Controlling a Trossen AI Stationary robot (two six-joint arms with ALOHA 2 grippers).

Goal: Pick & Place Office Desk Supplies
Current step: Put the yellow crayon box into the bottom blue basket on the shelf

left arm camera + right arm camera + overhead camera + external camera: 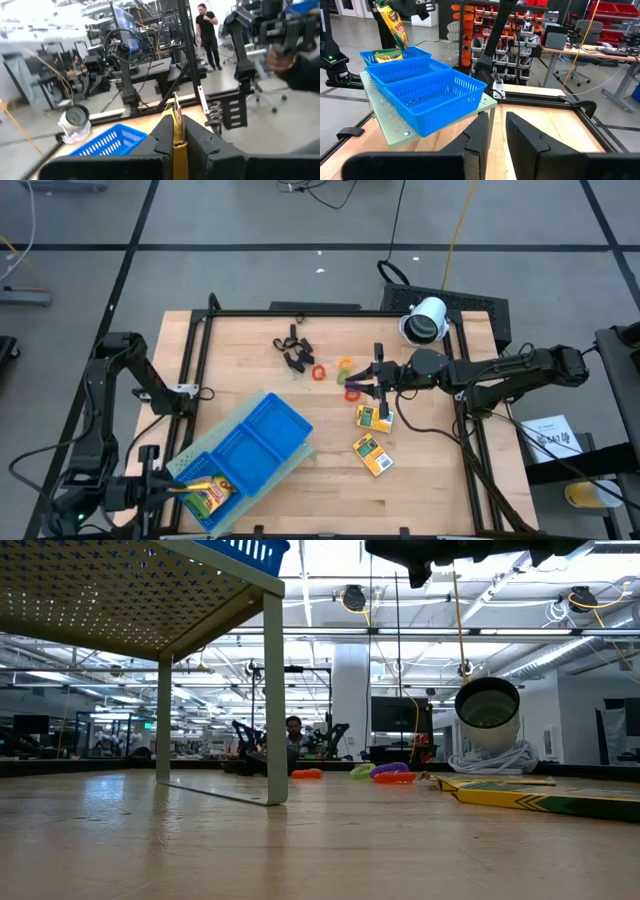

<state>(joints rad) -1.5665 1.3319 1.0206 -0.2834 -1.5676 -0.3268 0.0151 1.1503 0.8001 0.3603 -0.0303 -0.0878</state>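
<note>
step: I place a pack | left end effector (pixel 402 7) closed on yellow pack (pixel 394 24), above end compartment of blue tray (pixel 262 442), for dropping it there | right end effector (pixel 378 388) empty, slightly open, over coloured rings on worktop (pixel 240 365)

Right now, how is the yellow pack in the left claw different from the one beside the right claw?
The held pack hangs in the left claw above the blue tray; the table pack lies flat beside the right claw. One is gripped, one loose. Both are yellow.
</note>
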